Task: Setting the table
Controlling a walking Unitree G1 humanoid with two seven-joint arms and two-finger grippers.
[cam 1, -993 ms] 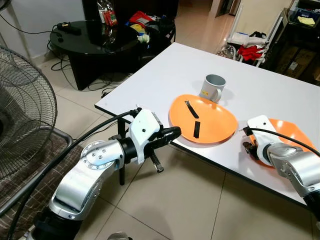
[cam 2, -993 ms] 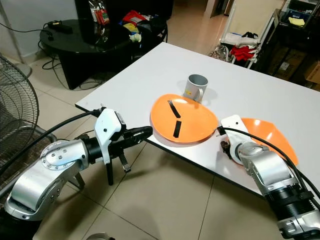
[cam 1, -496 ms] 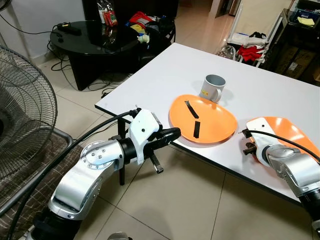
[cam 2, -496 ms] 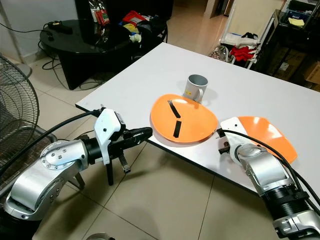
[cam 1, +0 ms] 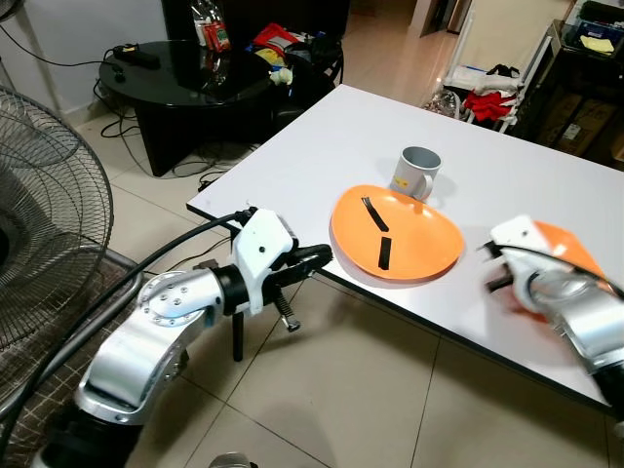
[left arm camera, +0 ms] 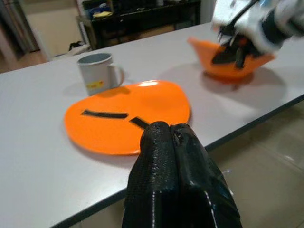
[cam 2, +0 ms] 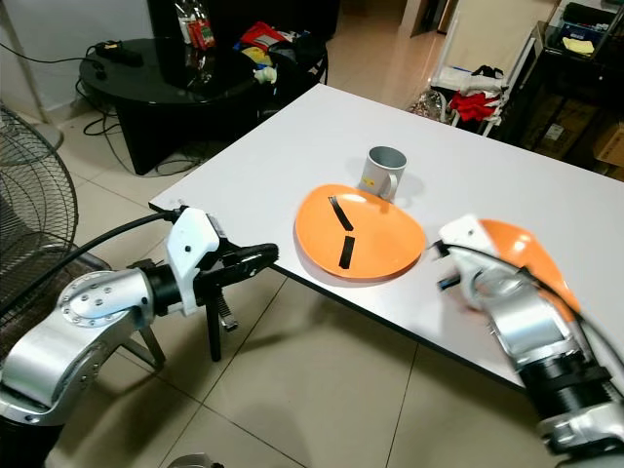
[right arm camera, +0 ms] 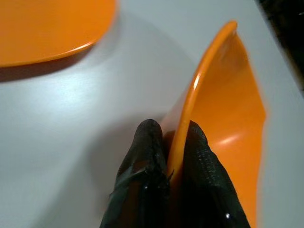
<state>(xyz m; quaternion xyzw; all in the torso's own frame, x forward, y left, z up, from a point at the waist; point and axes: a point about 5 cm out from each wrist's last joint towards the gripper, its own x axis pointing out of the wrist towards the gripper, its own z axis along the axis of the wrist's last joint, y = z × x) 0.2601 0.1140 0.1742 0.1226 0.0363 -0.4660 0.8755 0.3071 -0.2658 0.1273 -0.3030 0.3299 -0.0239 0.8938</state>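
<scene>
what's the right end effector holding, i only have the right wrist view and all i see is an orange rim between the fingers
Observer: It is an orange bowl, pinched by its rim in the right end effector and tilted up off the white table.
Operator: anything else on the table near it
Observer: An orange plate lies flat to the bowl's left, with two black strips on it.
Operator: any cup
Observer: A grey mug stands upright just behind the plate.
Operator: where's the left arm
Observer: The left end effector is shut on nothing, off the table's near edge and pointing at the plate.
</scene>
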